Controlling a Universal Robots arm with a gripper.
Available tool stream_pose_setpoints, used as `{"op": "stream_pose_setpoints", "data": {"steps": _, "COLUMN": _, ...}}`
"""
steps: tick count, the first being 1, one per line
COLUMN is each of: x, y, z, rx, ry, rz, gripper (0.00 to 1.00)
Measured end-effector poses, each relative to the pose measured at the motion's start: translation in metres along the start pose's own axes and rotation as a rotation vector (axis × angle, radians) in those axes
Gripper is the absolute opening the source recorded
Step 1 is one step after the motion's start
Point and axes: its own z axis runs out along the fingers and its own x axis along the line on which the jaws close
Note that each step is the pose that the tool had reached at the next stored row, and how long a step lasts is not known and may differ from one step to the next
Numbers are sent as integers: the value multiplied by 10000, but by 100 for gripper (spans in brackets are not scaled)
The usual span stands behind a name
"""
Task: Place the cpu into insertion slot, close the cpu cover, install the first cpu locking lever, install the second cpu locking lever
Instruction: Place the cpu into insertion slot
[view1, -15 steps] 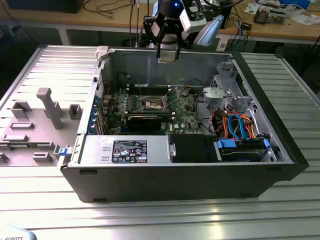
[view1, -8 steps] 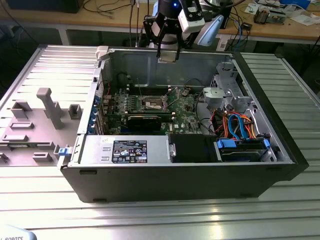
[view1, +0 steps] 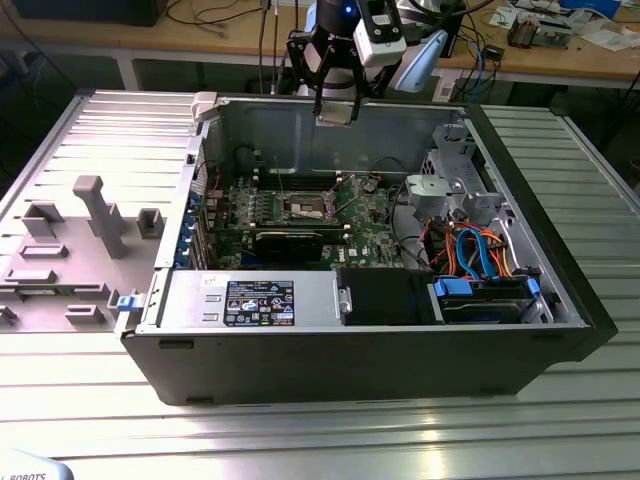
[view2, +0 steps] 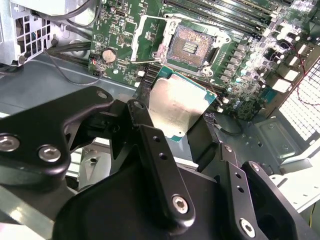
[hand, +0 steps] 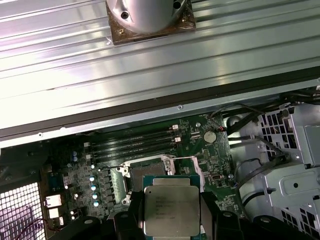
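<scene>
My gripper (view1: 336, 108) hangs over the back wall of the open computer case (view1: 560, 340), shut on the cpu (view2: 176, 102). The cpu is a flat silver-topped square with a green edge, held by two opposite sides between the black fingers (hand: 210, 215); its printed metal top (hand: 170, 202) faces the first wrist camera. The insertion slot (view2: 192, 46) is a dark square socket on the green motherboard, bare and uncovered, well below and apart from the chip; it also shows in the exterior view (view1: 308, 207). The cpu cover (view2: 148, 36) stands swung open at one side of the socket. A thin locking lever (view2: 131, 62) sticks out beside it.
Long black memory slots (hand: 135, 142) run beside the socket. A black card (view1: 290, 243), a grey drive cage (view1: 450, 185) with orange and blue cables (view1: 480, 250), and a power supply (view1: 250, 300) fill the case. A grey fixture tray (view1: 70, 250) lies on the exterior view's left.
</scene>
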Motion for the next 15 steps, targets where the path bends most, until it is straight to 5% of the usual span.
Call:
{"op": "stream_pose_setpoints", "data": {"steps": 9, "x": 0, "y": 0, "z": 0, "rx": 0, "ry": -4, "rz": 34, "gripper": 54}}
{"op": "stream_pose_setpoints", "data": {"steps": 15, "x": 0, "y": -1, "z": 4, "rx": 3, "ry": -59, "rz": 621, "gripper": 54}}
